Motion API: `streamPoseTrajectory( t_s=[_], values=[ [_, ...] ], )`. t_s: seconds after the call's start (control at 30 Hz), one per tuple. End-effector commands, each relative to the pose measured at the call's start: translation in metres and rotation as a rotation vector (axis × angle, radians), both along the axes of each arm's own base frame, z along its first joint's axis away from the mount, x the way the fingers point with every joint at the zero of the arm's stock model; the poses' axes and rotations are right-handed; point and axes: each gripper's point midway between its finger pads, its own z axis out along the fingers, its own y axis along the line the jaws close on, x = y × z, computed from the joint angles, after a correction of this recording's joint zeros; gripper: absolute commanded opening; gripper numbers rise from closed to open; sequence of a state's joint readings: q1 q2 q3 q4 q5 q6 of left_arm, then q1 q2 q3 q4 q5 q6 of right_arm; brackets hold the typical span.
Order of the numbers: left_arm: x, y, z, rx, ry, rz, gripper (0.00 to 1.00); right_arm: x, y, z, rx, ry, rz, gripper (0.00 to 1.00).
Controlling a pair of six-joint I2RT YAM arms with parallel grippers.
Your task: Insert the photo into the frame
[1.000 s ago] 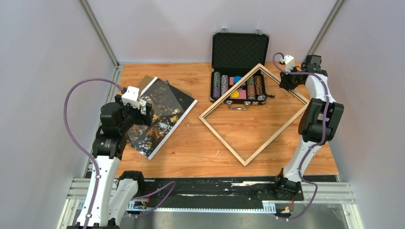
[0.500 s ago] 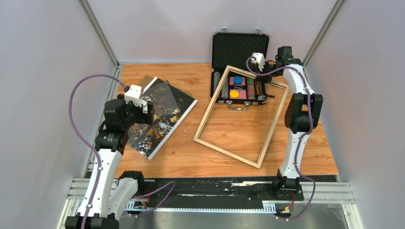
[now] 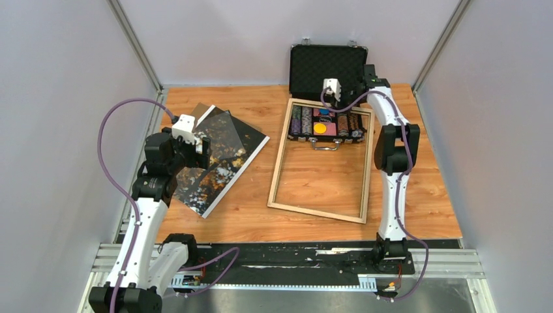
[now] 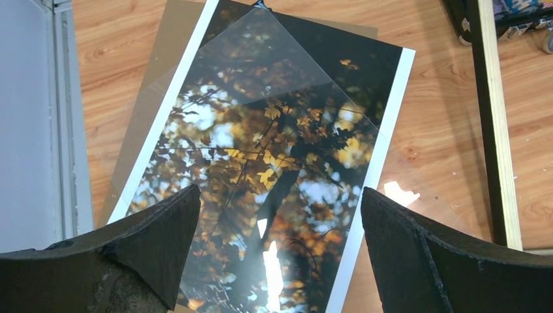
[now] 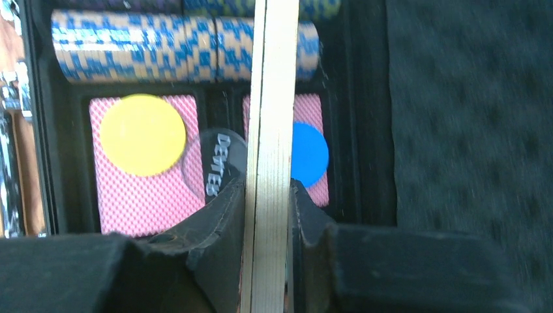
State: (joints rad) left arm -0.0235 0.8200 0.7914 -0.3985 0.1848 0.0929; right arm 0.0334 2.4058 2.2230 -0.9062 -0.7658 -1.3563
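Top external: wood table [image 3: 417, 195] inside 3 pale walls [image 3: 287, 26]; left gripper [image 4: 279, 215] spread wide, right gripper [image 5: 269, 195] pinching the frame [image 3: 316, 212].

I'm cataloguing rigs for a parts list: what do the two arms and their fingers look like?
Both the left arm and right arm have white links with black joints, and a purple cable loops along each. A white camera box sits at each wrist. The fingers are matte black, wedge-shaped, rough-surfaced.
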Motion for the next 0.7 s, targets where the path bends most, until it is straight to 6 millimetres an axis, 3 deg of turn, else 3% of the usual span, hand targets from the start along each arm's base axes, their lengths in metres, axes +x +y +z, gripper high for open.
streamPoseTrajectory(
  t_s=[0.0,0.17,0.33,0.53,0.67],
  values=[
    [0.008,0.004,0.012,0.019,-0.056,0.006,1.0,0.022,0.046,0.035,0.019,-0.255,0.195,0.0],
    [0.008,0.006,0.012,0.026,-0.057,0.011,1.0,0.024,0.066,0.031,0.043,-0.266,0.23,0.01],
    [0.008,0.005,0.012,0.026,-0.059,0.01,1.0,0.031,0.076,0.025,0.031,-0.289,0.234,0.09],
    [0.007,0.005,0.013,0.025,-0.061,0.009,1.0,0.041,0.077,0.021,0.014,-0.306,0.2,0.16],
    [0.006,0.004,0.013,0.024,-0.065,0.005,1.0,0.043,0.072,0.028,0.021,-0.308,0.173,0.3]
  ],
)
